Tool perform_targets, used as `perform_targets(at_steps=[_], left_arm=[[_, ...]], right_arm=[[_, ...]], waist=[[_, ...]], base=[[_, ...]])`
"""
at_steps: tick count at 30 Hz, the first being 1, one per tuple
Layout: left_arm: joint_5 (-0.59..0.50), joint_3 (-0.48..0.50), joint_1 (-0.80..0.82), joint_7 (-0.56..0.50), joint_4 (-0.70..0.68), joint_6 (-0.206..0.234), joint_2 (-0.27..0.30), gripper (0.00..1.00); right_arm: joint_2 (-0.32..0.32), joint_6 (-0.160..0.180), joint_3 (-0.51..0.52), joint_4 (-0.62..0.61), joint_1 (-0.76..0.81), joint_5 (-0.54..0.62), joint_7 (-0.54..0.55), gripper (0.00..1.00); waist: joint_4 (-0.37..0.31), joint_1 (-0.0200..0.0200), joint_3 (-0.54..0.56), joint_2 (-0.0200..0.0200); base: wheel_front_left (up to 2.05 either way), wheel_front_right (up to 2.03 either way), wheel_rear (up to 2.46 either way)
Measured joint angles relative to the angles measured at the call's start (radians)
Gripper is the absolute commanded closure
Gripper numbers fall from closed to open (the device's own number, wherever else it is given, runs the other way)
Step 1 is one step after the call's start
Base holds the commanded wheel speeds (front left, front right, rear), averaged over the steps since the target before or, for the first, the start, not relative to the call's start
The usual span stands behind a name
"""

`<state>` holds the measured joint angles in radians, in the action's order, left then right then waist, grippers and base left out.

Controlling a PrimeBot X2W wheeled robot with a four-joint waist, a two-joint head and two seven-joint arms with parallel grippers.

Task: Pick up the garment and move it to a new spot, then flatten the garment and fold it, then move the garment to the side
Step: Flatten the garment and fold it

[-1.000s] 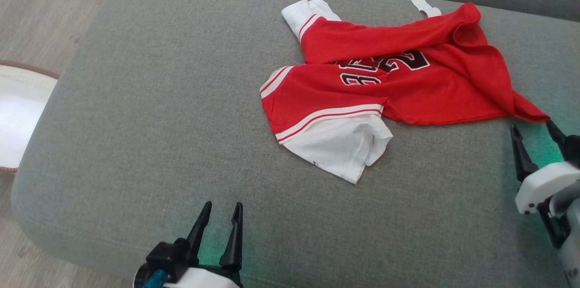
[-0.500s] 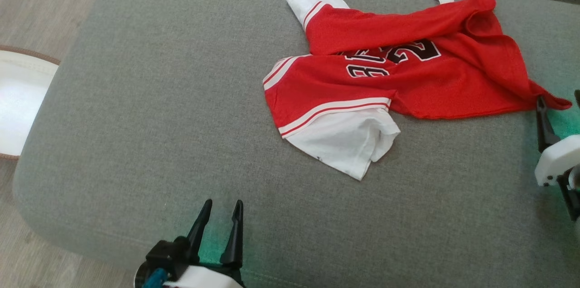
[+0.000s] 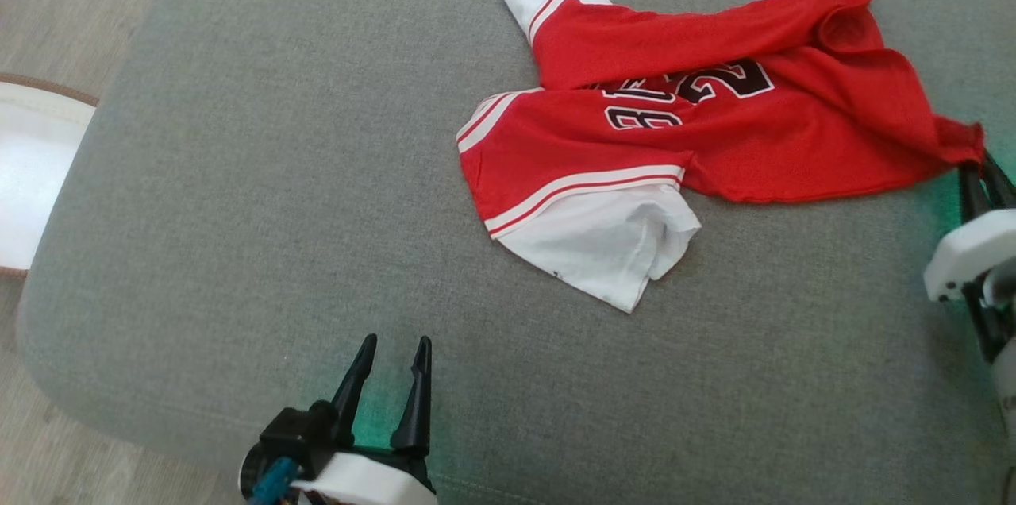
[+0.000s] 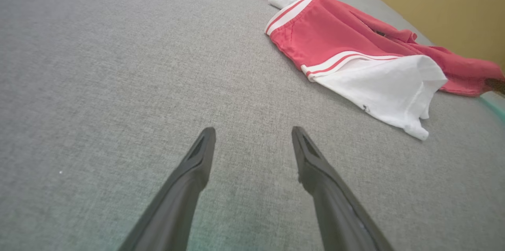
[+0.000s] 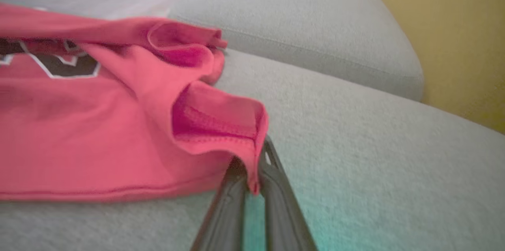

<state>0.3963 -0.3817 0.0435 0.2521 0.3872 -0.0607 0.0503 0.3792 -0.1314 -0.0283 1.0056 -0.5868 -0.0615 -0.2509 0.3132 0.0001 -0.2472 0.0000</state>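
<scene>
Crumpled red-and-white fabric jersey (image 3: 714, 148) lies on the grey woven cushion (image 3: 278, 171) (far right part). Right gripper (image 5: 252, 166) pinches its stitched red corner, 2 fingers nearly together. Left gripper (image 4: 253, 130) is spread wide, holding nothing.

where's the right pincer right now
In the head view the right pincer is at the far right edge, shut on the red jersey's right corner, over the grey cushion.

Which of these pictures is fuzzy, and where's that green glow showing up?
Right wrist view: blurred, shirt washed to pink, teal glow on the cushion by the right tool. Head view: sharp, green glow by the left tool. Left wrist view: cushion bulges, wide lens.
</scene>
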Motion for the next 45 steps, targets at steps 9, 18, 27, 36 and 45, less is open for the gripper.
perform_targets(at_steps=[9, 18, 27, 36, 45], left_arm=[[-0.019, 0.031, -0.010, 0.000, 0.012, -0.001, 0.000, 0.00], [-0.037, 0.076, -0.063, 0.000, 0.032, -0.012, 0.000, 0.00], [-0.038, 0.095, -0.081, 0.000, 0.048, -0.020, 0.000, 0.00], [-0.055, 0.103, -0.081, 0.000, 0.056, -0.020, 0.000, 0.00], [-0.081, 0.123, -0.081, 0.000, 0.056, -0.019, 0.000, 0.00]], right_arm=[[-0.131, 0.000, -0.076, -0.176, 0.044, -0.290, 0.000, 1.00], [-0.198, 0.000, -0.062, -0.281, 0.152, -0.719, 0.101, 1.00], [-0.164, 0.000, -0.022, -0.145, 0.302, -0.632, 0.070, 0.00], [-0.150, 0.000, 0.084, -0.300, 0.261, -0.202, 0.004, 0.00], [-0.253, 0.000, 0.099, -0.507, 0.406, 0.049, 0.000, 0.00]], waist=[[-0.047, -0.0001, 0.072, 0.0000], [-0.157, -0.0002, 0.169, 0.0000], [-0.254, -0.0003, 0.219, 0.0000], [-0.272, -0.0001, 0.213, 0.0000], [-0.265, -0.0002, 0.234, 0.0000]], base=[[0.00, 0.00, 0.00], [0.00, 0.00, 0.00], [0.00, 0.00, 0.00], [0.00, 0.00, 0.00], [0.00, 0.00, 0.00]])
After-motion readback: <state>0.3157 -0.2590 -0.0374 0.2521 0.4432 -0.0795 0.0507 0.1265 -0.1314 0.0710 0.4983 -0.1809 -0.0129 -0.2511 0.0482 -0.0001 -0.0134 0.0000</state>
